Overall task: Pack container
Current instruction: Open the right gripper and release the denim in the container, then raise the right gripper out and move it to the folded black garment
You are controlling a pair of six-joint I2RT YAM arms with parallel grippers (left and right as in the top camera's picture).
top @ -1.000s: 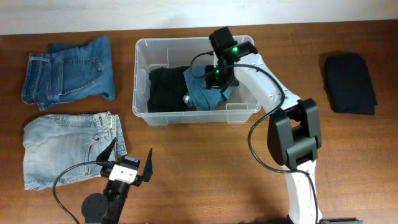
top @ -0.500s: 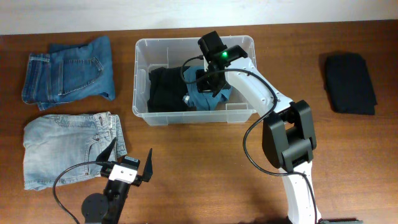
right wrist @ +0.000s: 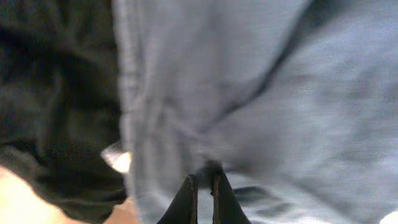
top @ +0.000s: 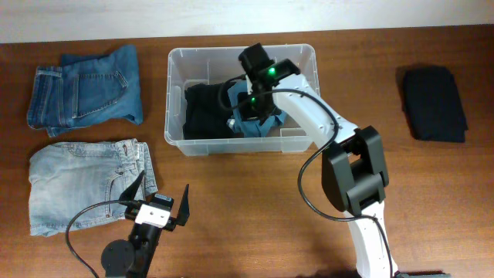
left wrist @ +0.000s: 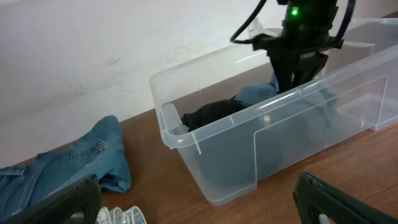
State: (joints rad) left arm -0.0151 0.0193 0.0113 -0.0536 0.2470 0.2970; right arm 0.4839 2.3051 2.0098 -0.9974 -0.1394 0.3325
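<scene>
Wooden table (top: 255,193) carries jeans (top: 85,89) beside container (top: 174,100), black cloth (top: 434,103) well apart

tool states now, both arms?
Left tool: open, empty.
Right tool: shut on blue cloth inside container.

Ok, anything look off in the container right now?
Only the blue garment in the container: it sits bunched, not flat, against the black garment, pinched in the shut right gripper. Nothing looks spilled or damaged.
</scene>
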